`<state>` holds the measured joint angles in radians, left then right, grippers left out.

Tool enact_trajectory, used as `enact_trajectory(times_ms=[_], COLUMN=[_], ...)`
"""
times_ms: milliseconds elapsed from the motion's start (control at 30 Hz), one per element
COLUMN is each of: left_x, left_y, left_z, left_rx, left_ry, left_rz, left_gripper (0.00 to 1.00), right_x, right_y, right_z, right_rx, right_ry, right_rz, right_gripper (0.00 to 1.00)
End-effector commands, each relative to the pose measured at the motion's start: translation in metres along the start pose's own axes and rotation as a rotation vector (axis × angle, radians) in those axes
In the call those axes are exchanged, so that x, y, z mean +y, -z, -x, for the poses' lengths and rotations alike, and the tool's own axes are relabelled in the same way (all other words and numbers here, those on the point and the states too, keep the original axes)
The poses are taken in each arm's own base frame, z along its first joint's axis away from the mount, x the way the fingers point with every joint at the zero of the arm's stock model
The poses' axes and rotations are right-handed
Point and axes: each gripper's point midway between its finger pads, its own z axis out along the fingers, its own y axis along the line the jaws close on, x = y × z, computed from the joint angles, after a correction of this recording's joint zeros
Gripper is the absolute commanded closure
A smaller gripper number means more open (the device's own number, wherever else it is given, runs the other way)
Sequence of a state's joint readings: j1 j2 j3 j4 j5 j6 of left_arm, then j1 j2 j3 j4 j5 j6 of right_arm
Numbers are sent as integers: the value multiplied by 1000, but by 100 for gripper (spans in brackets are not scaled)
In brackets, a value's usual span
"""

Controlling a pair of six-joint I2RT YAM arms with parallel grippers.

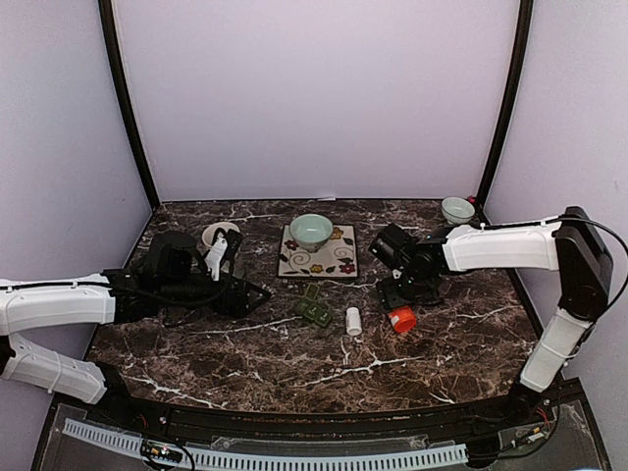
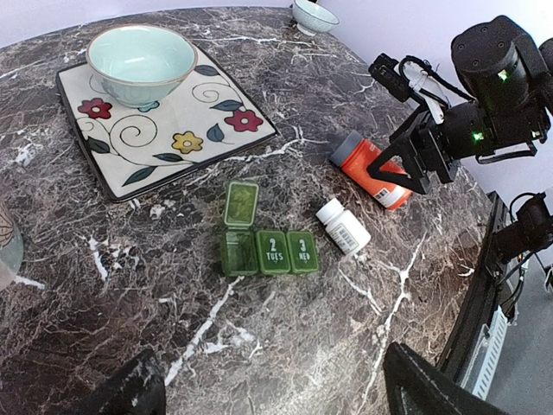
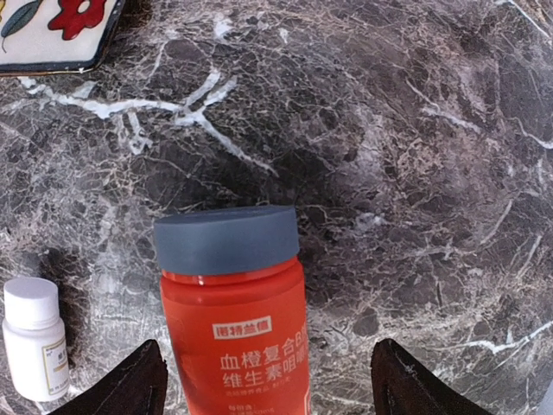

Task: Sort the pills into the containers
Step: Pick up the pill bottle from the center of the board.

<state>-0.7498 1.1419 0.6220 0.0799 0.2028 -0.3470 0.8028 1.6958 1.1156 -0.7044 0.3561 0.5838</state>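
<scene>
The containers are a dark green pill box (image 1: 314, 309) (image 2: 270, 252) lying mid-table, its first lid flipped open and the other two compartments shut. No pills show in any view. My left gripper (image 1: 255, 294) (image 2: 276, 389) hovers open to the left of the box, nothing between its fingers. My right gripper (image 1: 402, 291) (image 3: 270, 389) is open just above an orange bottle with a grey cap (image 1: 401, 318) (image 3: 233, 311), which lies on its side between the spread fingers, untouched. A small white bottle (image 1: 353, 321) (image 2: 343, 226) (image 3: 34, 346) lies between the box and the orange bottle.
A floral tile (image 1: 339, 260) (image 2: 104, 164) carries a pale green bowl (image 1: 311, 231) (image 2: 138, 60) behind the box. A white cup (image 1: 221, 238) stands at the back left beside my left arm. A second small bowl (image 1: 457, 209) (image 2: 313, 15) sits in the back right corner.
</scene>
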Motion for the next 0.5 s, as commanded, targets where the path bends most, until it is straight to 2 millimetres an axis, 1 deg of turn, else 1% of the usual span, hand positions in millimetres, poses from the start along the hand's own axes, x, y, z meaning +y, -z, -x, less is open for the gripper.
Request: enact_trajectory(times_ms=[0,200,300,367,467], left_x=[-1,1,1,1,1], left_y=[-1,-1,-2,-3,-4], left_z=[2,0,-2,-3,-5], left_rx=[-9,-5,-1,4,7], left_ry=[-19,-17,-13,-12,-10], left_rz=[-9,-4,-6,-8,-11], left_gripper=[10,10,10,11,11], right_x=[12,16,17,17,18], right_y=[-12,-30,-36,-39,-40], right_z=[5,-1,-5,-6,-6], right_rx=[10,59,75,84,86], right_ry=[4,6,0,-9,-21], right_rz=[66,86,102,114,131], right_gripper=[18,20,25,34,56])
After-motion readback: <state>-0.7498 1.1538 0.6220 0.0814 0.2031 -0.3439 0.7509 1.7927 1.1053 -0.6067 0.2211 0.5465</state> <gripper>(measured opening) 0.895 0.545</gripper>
